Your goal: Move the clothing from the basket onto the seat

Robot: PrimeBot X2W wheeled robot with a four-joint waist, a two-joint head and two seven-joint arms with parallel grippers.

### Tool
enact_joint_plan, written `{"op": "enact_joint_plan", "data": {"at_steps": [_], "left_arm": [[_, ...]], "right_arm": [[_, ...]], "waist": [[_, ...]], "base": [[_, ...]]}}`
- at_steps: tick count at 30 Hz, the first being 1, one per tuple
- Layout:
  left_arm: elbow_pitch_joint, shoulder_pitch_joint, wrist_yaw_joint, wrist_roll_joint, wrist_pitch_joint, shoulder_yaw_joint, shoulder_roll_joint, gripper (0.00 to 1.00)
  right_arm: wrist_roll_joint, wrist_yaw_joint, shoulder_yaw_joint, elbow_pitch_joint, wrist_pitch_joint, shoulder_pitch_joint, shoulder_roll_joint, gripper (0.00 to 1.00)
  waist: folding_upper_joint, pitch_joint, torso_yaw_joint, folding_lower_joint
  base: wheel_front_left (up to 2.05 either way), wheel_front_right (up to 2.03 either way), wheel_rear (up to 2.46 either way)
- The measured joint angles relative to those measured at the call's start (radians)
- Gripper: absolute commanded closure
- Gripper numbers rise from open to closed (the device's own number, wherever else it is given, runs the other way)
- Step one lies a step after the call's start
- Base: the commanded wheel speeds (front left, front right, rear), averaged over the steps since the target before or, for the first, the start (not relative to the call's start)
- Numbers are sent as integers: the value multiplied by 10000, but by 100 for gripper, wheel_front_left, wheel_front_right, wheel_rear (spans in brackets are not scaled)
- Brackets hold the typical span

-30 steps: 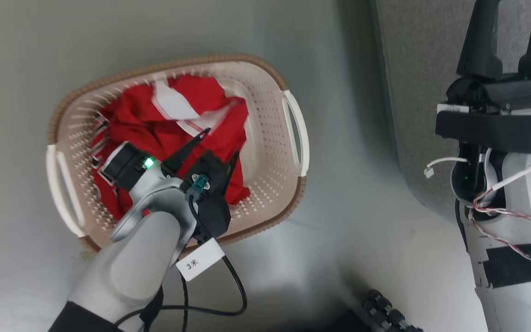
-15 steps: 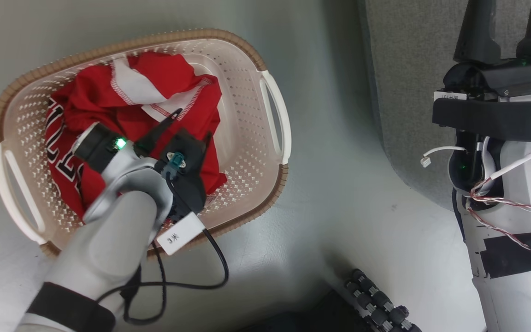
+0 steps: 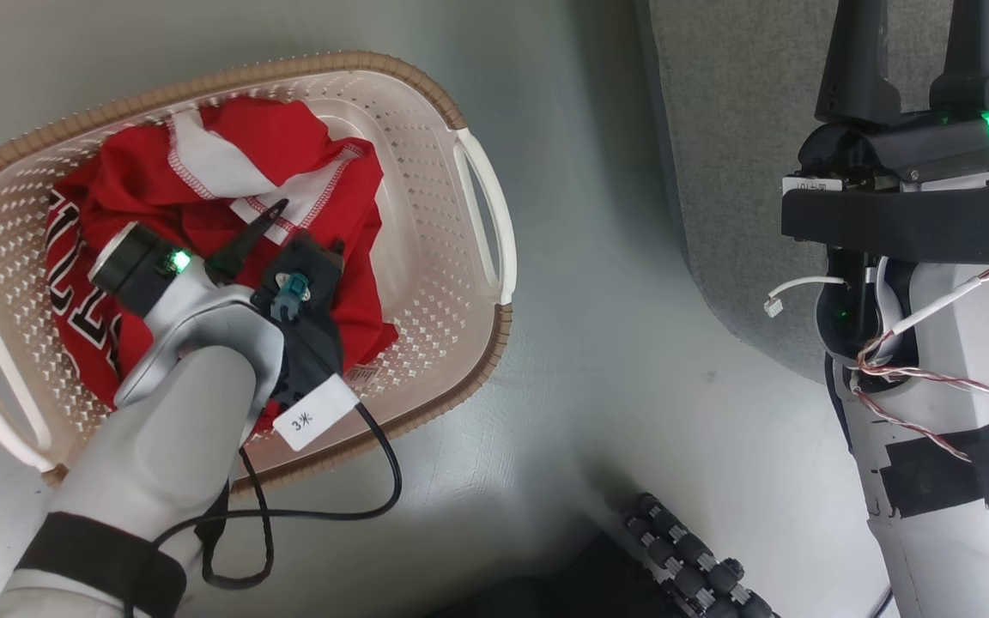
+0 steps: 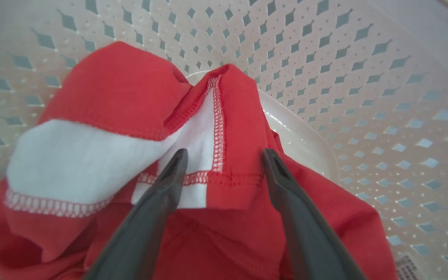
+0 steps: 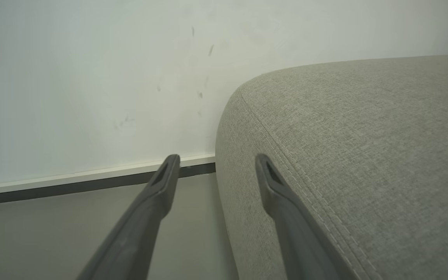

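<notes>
The clothing (image 3: 288,146) lies heaped inside the basket (image 3: 434,283) — none on the seat (image 3: 743,129) near the basket yet. The left jaws stand spread over the heap, tips straddling a white-trimmed fold (image 4: 204,132), pinching nothing. The right jaws, spread and empty, hang well clear of the basket, on its seat side. Closing on that thin hem alone could let it slip — or snag both pieces and tip the basket.

Place: a domestic-looking room, likely a living area.
Seating: the seat (image 5: 364,155), grey woven upholstery with a stitched seam.
Laundry: the basket (image 3: 434,257) of red clothing (image 3: 288,146), on the floor (image 3: 632,386) beside the seat.
Wall: plain white wall (image 5: 91,77) with skirting board (image 5: 91,177), behind the seat.
</notes>
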Motion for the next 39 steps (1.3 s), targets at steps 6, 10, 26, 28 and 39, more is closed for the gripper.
{"op": "enact_joint_plan", "data": {"at_steps": [6,10,26,28,39], "left_arm": [[291,-138,90,48,-2,-29,-19,51],[504,-309,100,123,-2,-92,-42,89],[746,-482,71,4,-936,-282,-777,100],[748,-475,29,-50,-1060,-288,-811,100],[458,-106,-104,-646,-1444,-303,-1156,100]], "right_arm": [[96,-13,98,10,0,-4,6,0],[230,-59,169,8,0,-5,15,0],[253,-86,-2,545,0,-1,17,0],[144,-50,-27,686,0,26,17,0],[-255,211,-274,1574,0,691,-29,0]], "waist": [[0,31,-73,0],[0,50,-102,0],[0,-301,183,0],[0,-437,265,0],[0,-1525,886,0]], "base": [[0,0,0],[0,0,0],[0,0,0],[0,0,0],[0,0,0]]}}
